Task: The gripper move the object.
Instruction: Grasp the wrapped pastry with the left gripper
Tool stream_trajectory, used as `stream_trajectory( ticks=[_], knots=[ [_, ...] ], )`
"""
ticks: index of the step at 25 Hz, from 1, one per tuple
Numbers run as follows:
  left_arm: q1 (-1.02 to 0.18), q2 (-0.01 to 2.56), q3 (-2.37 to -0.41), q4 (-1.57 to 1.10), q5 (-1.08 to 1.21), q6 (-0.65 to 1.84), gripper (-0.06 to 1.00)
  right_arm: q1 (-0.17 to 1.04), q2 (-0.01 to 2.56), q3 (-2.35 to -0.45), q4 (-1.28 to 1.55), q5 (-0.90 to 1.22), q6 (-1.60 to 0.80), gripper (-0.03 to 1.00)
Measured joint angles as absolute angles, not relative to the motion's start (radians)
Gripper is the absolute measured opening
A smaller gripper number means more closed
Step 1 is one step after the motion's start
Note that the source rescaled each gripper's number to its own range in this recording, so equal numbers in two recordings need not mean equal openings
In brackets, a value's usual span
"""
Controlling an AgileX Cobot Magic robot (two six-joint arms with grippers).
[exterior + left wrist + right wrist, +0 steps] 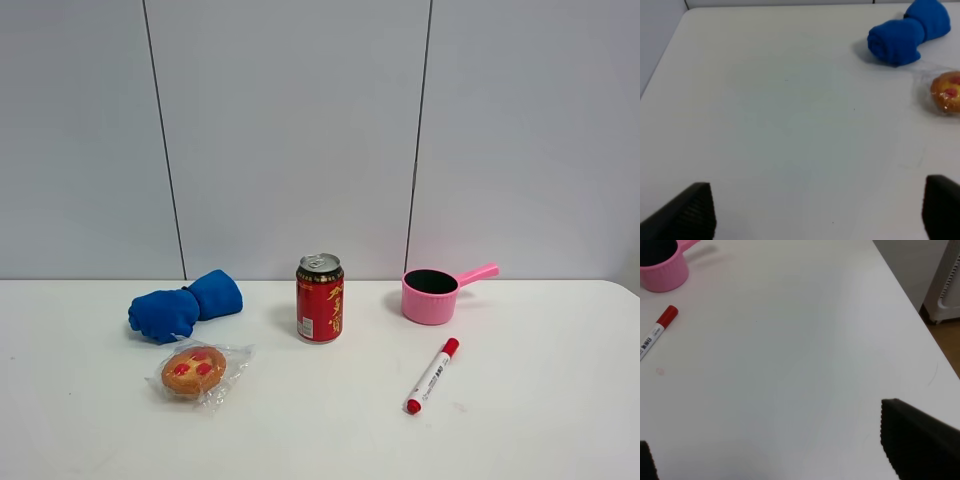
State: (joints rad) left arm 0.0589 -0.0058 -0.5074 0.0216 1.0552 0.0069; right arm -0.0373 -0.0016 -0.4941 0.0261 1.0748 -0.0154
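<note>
Object [194, 371]: golden-brown w/ red spots

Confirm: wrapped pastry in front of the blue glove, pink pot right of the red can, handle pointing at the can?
One error: the exterior high view shows the pink pot with its handle pointing away from the red can, to the right. The wrapped pastry does lie in front of the blue glove, the pot right of the can.

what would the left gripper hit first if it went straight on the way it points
Probably only the bare table. The left gripper has open jaws with nothing between or ahead of them; the glove and wrapped pastry lie off to one side. Depth is hard to judge.
</note>
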Motion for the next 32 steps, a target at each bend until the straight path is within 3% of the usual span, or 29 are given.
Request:
stream_trajectory(
  ticks=[1,32],
  knots=[
    [0.059,-0.006,-0.507,0.022,1.055,0.007,0.79,-0.037,-0.002,-0.494,0.026,1.075,-0.015,1.00],
    [0.059,-0.006,-0.507,0.022,1.055,0.007,0.79,-0.037,-0.002,-0.494,0.026,1.075,-0.015,1.00]
  ],
)
